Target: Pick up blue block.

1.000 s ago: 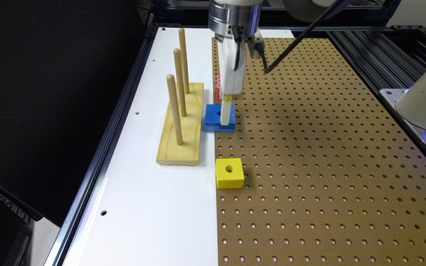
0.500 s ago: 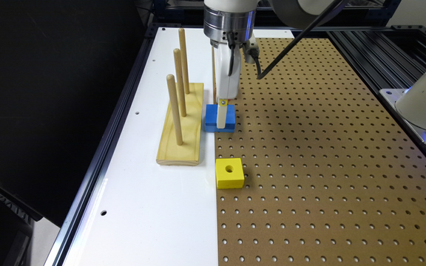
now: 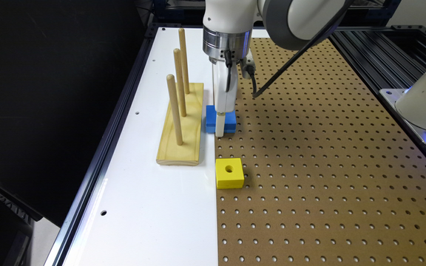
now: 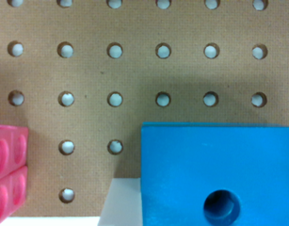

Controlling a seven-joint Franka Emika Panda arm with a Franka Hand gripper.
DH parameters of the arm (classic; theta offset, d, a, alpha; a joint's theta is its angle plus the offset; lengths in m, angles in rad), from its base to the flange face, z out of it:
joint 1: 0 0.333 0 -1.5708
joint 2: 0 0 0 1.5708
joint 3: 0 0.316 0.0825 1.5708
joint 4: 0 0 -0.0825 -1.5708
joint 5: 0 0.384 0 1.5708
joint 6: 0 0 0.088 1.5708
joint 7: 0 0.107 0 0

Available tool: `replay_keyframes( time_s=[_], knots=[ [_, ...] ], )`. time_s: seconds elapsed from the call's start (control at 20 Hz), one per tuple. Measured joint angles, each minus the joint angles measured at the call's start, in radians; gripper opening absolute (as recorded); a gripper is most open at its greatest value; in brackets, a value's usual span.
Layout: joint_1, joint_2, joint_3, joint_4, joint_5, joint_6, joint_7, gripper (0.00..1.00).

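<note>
My tool (image 3: pixel 220 127) is hanging straight down from my white arm (image 3: pixel 231 22), with its tip reaching down in front of the blue block (image 3: pixel 230 120). The blue block is sitting on the bench (image 3: pixel 142 207), right on the seam where the white surface is meeting the brown pegboard (image 3: pixel 327 166). In the wrist view the blue block (image 4: pixel 214 174) is showing its flat top with the round hole in the middle, and only one of my fingers is appearing there, so I cannot tell whether my tool is wide, narrow or gripping anything.

Compared with a second ago, my tool is sitting lower and a little further toward the exterior view's left, and its tip is now reaching past the block's near edge toward the bench surface. The blue block itself is lying where it was.

Just beside the blue block, toward the exterior view's left, a wooden peg stand (image 3: pixel 181 125) is resting on the white surface with three upright dowels of equal height. A yellow block with a hole (image 3: pixel 229 173) is lying nearer the camera, apart from the blue block, also on the seam. In the wrist view a pink studded cube (image 4: pixel 10 172) is lying on the pegboard near the blue block, not touching it.
</note>
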Motion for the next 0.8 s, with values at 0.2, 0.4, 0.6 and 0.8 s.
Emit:
replay_keyframes(
  time_s=[0.2,0.4,0.6,0.8],
  knots=[
    [0.0,0.0,0.0,0.0,0.0,0.0,0.0,0.0],
    [-0.001,0.0,-0.001,0.0,0.0,-0.001,0.0,0.0],
    [-0.001,-0.014,-0.001,0.0,0.0,-0.008,0.0,0.0],
    [-0.001,-0.087,-0.001,-0.001,0.0002,-0.087,0.0,0.0]
  ],
)
